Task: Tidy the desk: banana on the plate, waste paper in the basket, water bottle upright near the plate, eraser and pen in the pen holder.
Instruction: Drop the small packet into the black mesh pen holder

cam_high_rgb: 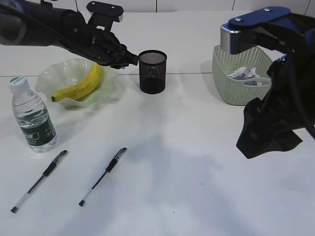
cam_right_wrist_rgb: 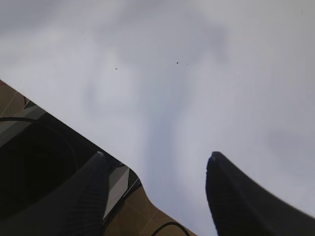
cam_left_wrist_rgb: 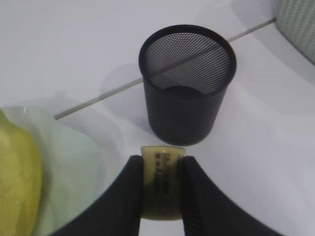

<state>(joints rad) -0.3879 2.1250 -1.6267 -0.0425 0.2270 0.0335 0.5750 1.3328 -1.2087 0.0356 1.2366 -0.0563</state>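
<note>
Currently the left gripper point(cam_left_wrist_rgb: 160, 189) was clamped on the eraser point(cam_left_wrist_rgb: 161, 184), a pale yellowish block with dark print on its face, pinched between the two black fingers point(cam_left_wrist_rgb: 120, 196). It hung just short of the black mesh pen holder point(cam_high_rgb: 152, 71), at about rim height in the exterior view; the eraser was not yet inside. Pen holder looked empty from the left wrist view.

Banana point(cam_high_rgb: 81, 84) was lying in the pale green wavy plate point(cam_high_rgb: 51, 78), just left of the holder. Water bottle point(cam_high_rgb: 33, 115) stood upright, white cap on, in front of the plate and close to it. Crumpled waste paper point(cam_high_rgb: 244, 74) was sitting in the light green basket point(cam_high_rgb: 231, 91) at the far right.

Two pens were on the table point(cam_high_rgb: 197, 162), both lying diagonally: one point(cam_high_rgb: 39, 180) near the bottle, the other point(cam_high_rgb: 103, 175) just to its right, well apart from the holder.

Right gripper point(cam_right_wrist_rgb: 162, 196) had its jaws spread wide with nothing between them, only bare table below. In the exterior view the right arm point(cam_high_rgb: 275, 118) hung near the basket, on the right side.
</note>
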